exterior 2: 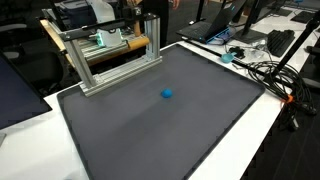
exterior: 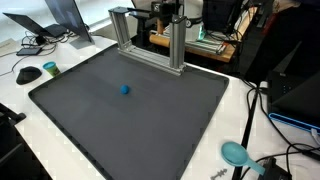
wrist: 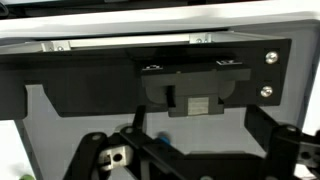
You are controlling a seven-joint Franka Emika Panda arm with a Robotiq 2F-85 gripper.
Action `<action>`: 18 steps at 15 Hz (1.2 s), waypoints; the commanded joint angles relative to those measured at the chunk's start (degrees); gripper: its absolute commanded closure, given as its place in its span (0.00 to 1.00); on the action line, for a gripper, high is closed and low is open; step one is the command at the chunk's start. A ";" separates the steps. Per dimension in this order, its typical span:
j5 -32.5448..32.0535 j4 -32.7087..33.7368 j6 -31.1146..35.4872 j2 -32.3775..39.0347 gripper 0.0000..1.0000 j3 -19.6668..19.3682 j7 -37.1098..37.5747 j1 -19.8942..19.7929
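Observation:
A small blue ball (exterior: 125, 89) (exterior 2: 167, 95) lies alone near the middle of a dark grey mat (exterior: 90, 125) (exterior 2: 150, 140) on a white table. In the wrist view the ball (wrist: 163, 138) shows as a blue speck, partly hidden behind a black bar. My gripper (wrist: 195, 160) is open there, with its black fingers (wrist: 100, 152) far apart at the lower corners and nothing between them. It hangs well above the mat. A black plate with screws fills the upper half of that view. I cannot pick out the gripper in either exterior view.
An aluminium frame (exterior: 150, 45) (exterior 2: 115, 55) stands along the mat's far edge, with equipment behind it. A teal round object (exterior: 235, 152) and cables (exterior 2: 270, 75) lie off one corner of the mat. A mouse (exterior: 28, 74) and laptops sit beyond another.

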 commanded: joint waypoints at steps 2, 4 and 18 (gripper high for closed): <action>0.29 -3.12 2.47 -1.35 0.00 0.12 0.15 0.11; 0.71 -3.55 2.67 -1.38 0.00 -0.03 -0.08 0.30; -0.04 -5.46 3.45 -1.48 0.00 1.42 0.30 1.07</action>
